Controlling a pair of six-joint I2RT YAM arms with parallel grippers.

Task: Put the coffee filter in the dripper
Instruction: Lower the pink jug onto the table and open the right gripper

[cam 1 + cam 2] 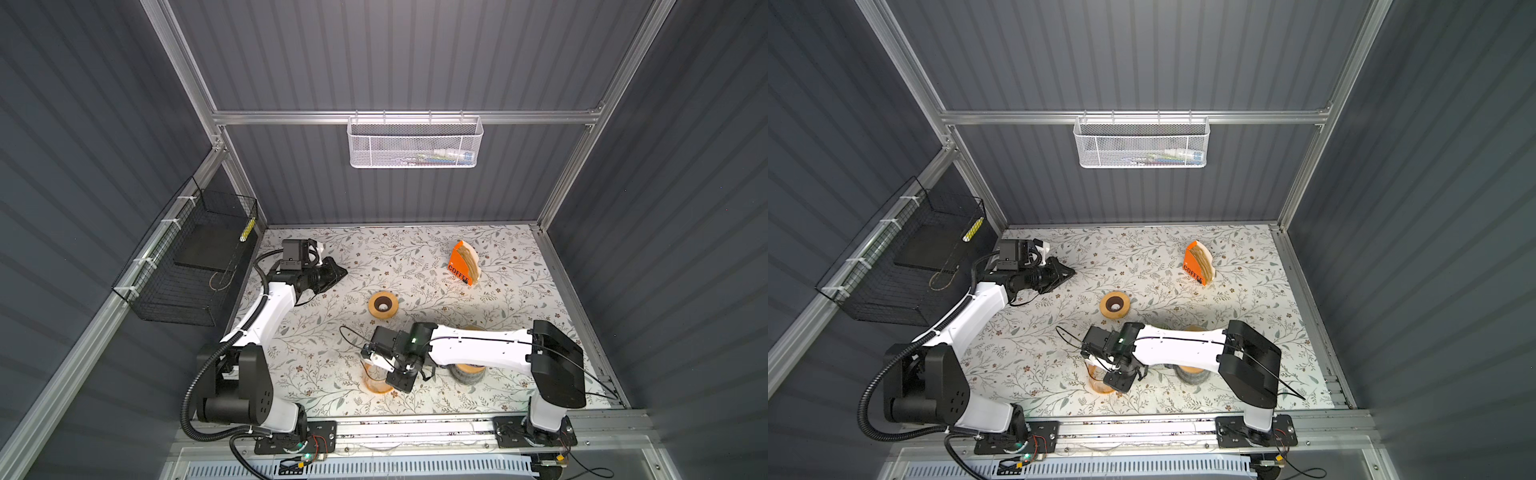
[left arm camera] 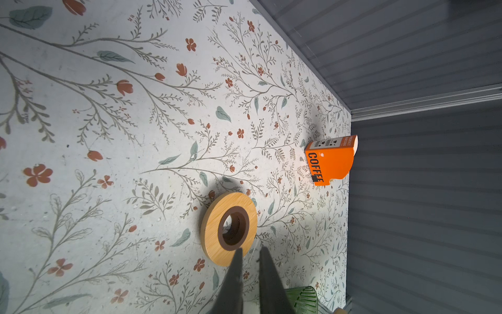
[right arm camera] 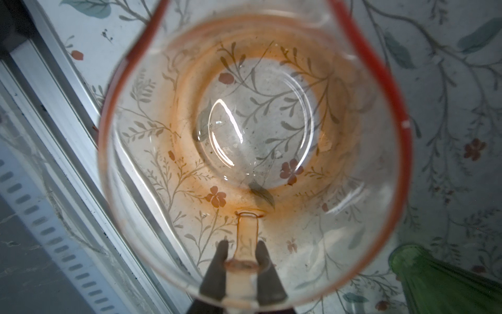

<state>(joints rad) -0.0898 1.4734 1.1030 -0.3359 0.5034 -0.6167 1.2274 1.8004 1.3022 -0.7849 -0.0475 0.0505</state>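
Observation:
Brown paper coffee filters (image 1: 473, 259) stand in an orange holder (image 1: 459, 266) marked COFFEE at the back right, seen in both top views (image 1: 1192, 266) and in the left wrist view (image 2: 330, 160). The green ribbed glass dripper (image 3: 434, 282) stands near the front, mostly hidden under my right arm in a top view (image 1: 467, 374). My right gripper (image 3: 240, 246) is shut on the handle of an orange-tinted glass carafe (image 3: 255, 122) that stands at the front centre (image 1: 376, 384). My left gripper (image 1: 343, 273) is held above the table at the back left, shut and empty, pointing toward a wooden ring (image 2: 214, 239).
The wooden ring (image 1: 383, 305) with a dark centre lies mid-table between the two grippers. A white mesh basket (image 1: 415, 141) hangs on the back wall and a black wire basket (image 1: 187, 266) on the left wall. An aluminium rail (image 1: 415, 428) runs along the front edge.

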